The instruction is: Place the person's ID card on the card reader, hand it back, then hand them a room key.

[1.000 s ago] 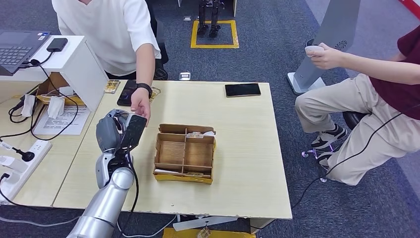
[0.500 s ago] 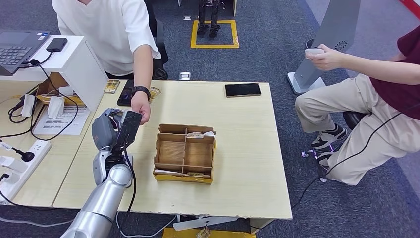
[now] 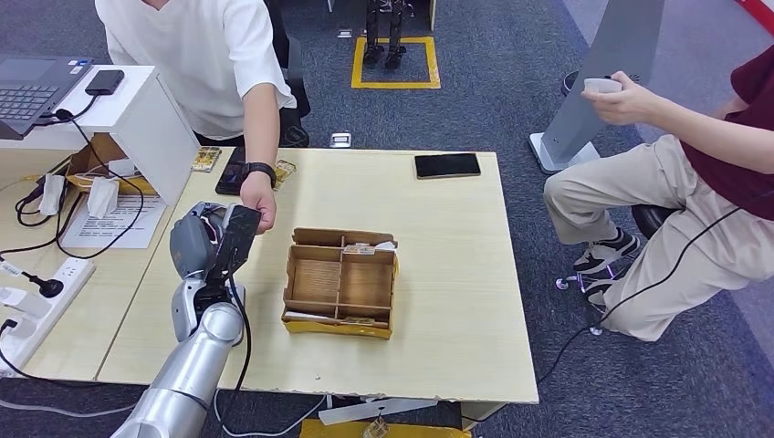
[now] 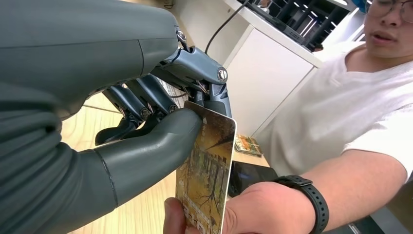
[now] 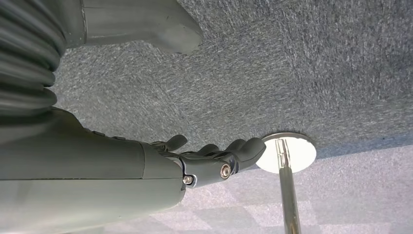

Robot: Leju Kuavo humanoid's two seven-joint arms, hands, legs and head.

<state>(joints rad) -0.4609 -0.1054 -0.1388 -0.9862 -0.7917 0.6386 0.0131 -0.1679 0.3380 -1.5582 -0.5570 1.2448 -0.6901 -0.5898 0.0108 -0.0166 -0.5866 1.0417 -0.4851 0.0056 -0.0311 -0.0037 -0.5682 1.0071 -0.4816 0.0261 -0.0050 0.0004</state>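
Observation:
My left hand (image 3: 212, 243) is raised over the table's left part and pinches a card (image 3: 240, 239) between thumb and fingers. In the left wrist view the card (image 4: 207, 173) shows a golden printed picture. The thumb (image 4: 160, 141) presses on its face. A person in a white shirt reaches across, and their hand (image 3: 259, 202) grips the card's far end (image 4: 253, 214), so both of us hold it. A black flat card reader (image 3: 235, 171) lies on the table behind that wrist. My right hand (image 5: 209, 158) hangs over grey carpet with loose fingers and holds nothing.
A brown cardboard divider box (image 3: 339, 281) with a few cards in it sits mid-table, right of my left hand. A black phone (image 3: 447, 165) lies at the far edge. A white stand (image 3: 151, 119) and cables are at the left. A second person (image 3: 694, 173) sits to the right.
My left hand with the card has shifted a little left and toward the person in white, whose hand stays on the card. The seated person's raised hand has moved up.

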